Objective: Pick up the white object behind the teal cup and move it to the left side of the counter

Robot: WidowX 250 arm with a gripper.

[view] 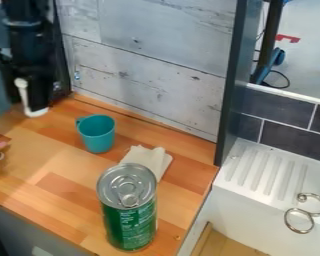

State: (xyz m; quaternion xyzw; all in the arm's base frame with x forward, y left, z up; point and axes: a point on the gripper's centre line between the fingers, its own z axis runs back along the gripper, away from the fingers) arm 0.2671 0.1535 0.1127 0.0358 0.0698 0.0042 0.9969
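The cup (pixel 97 135) stands mouth up, long axis vertical, handle leftward; it's teal (whether the gripper (pixel 30 97) is open or holding anything, I can't tell).

Green can (pixel 130 215) set up front on wood counter (pixel 36 155), pale cloth (pixel 148 158) kinda crumpled behind it, teal cup (pixel 97 135) parked nearby — black gripper (pixel 33 102) hung at upper left, metal rings (pixel 310 214) seen by ridged white sink (pixel 249 196)
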